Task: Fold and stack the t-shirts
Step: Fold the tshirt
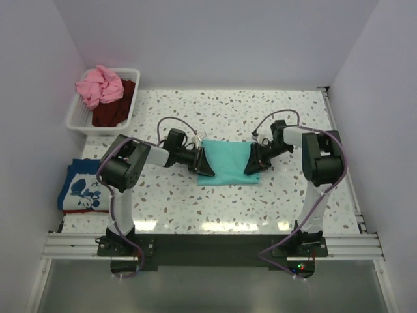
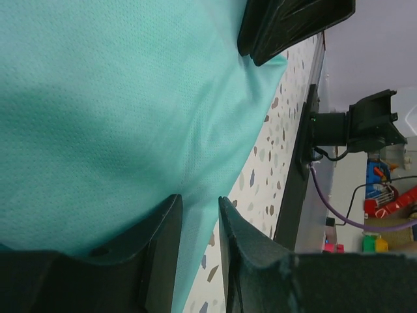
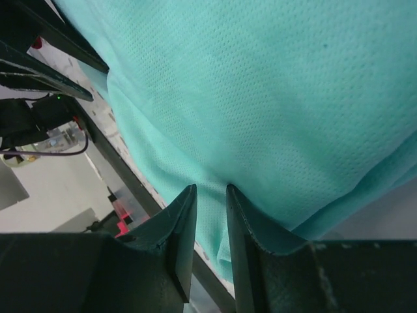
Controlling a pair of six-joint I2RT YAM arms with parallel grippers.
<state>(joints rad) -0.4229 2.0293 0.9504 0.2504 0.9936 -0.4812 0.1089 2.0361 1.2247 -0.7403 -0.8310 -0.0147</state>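
A plain teal-green t-shirt (image 1: 228, 163), folded to a rectangle, lies at the middle of the table. My left gripper (image 1: 205, 168) is at its left edge and my right gripper (image 1: 252, 166) at its right edge, facing each other. In the left wrist view the jaws (image 2: 200, 205) stand narrowly apart with teal cloth (image 2: 117, 111) beneath them. In the right wrist view the jaws (image 3: 211, 195) stand slightly apart over the cloth (image 3: 260, 85), holding nothing. A folded blue t-shirt with white print (image 1: 81, 186) lies at the left edge.
A white slatted basket (image 1: 73, 117) at the back left holds a pink t-shirt (image 1: 98, 85) and a dark maroon one (image 1: 116, 107). The table is speckled white terrazzo (image 1: 195, 202). A black rail (image 1: 215, 248) runs along the near edge. White walls close in on three sides.
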